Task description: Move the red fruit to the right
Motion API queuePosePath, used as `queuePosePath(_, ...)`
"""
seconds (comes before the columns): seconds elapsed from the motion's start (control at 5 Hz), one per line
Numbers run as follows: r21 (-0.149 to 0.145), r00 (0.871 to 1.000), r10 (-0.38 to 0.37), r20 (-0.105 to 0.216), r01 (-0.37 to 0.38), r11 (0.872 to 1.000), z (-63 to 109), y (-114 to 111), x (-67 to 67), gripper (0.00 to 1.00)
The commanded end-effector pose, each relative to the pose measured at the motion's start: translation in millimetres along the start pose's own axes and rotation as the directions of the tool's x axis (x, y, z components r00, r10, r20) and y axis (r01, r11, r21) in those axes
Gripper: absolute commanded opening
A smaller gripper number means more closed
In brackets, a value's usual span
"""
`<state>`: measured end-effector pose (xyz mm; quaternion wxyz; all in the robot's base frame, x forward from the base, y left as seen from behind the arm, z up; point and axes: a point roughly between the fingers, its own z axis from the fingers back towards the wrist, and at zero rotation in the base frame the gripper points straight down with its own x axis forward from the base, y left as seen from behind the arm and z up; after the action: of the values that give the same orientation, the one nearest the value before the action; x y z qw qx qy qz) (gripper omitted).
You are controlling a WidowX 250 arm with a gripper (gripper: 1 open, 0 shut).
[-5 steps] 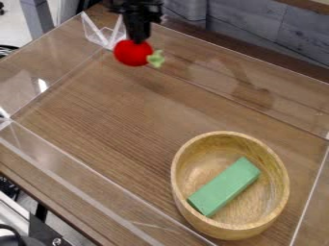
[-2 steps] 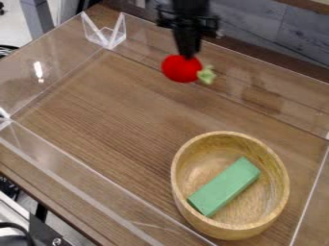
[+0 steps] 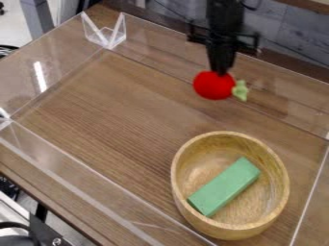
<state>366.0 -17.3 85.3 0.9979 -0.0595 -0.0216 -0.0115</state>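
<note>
- The red fruit (image 3: pixel 215 85) hangs from my gripper above the far right part of the tabletop (image 3: pixel 103 106), near the far edge, with its little green leafy stem (image 3: pixel 240 89) poking out on the right side.
- My gripper (image 3: pixel 222 67) points straight down right over the fruit, jaws drawn together; they look clamped on its top, though from this angle I can't make out the fingertips clearly.
- Handling, as I judge it — a small toy fruit, likely light and fairly rigid, smooth-skinned and round, so it could roll or squirt out of a pinch that isn't centred.
- Best hold, I'd say, is across the widest part of the red body from above; the stem looks too thin and floppy to trust.
- It doesn't look fragile, so a firm squeeze should do no harm.
- The wooden bowl (image 3: pixel 190 154) near the front right corner holds a green rectangular block (image 3: pixel 225 186) — well apart from the fruit, not in the way.
- A clear low wall (image 3: pixel 38 72) runs round the tabletop.
- No brand, label or writing that I can read anywhere in view.
</note>
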Motion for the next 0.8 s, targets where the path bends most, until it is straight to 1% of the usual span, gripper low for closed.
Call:
queuePosePath(0.0,0.007,0.992,0.075,0.098,-0.076,0.997,21.1,-8.1,6.0,0.00)
queuePosePath(0.2,0.006,0.988,0.114,0.105,-0.115,0.993,23.4,-17.9,7.6,0.00)
queuePosePath(0.4,0.004,0.980,0.162,0.114,-0.163,0.987,26.4,-27.4,9.9,0.00)
queuePosePath(0.6,0.004,0.970,0.211,0.119,-0.212,0.977,27.0,-34.6,13.3,0.00)
